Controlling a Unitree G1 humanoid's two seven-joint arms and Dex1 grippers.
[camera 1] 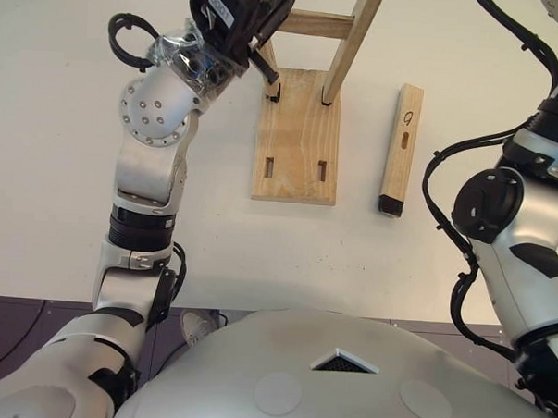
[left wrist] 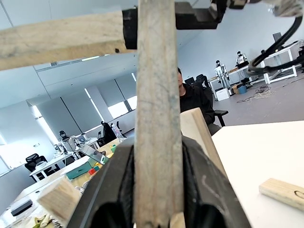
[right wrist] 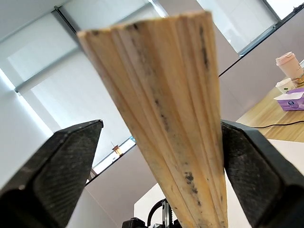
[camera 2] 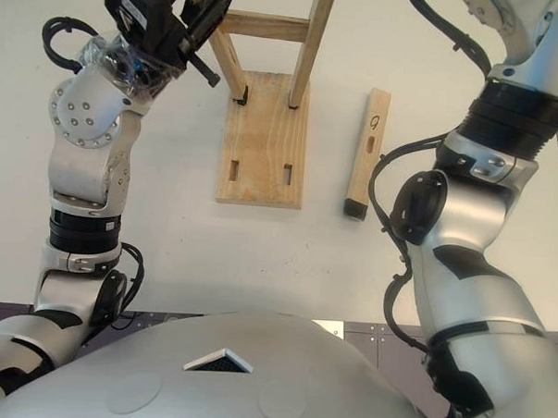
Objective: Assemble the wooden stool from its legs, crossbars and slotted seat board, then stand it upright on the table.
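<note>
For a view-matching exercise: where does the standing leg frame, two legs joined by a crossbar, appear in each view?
Left eye view: leg frame top centre, feet in the seat board.
Right eye view: the frame top, just left of centre.
Left wrist view: one leg up the middle, in the left gripper's jaws.
Right wrist view: a leg, probably this frame's, centre, at the right gripper.
Shared landmark: the loose leg on the table.
</note>
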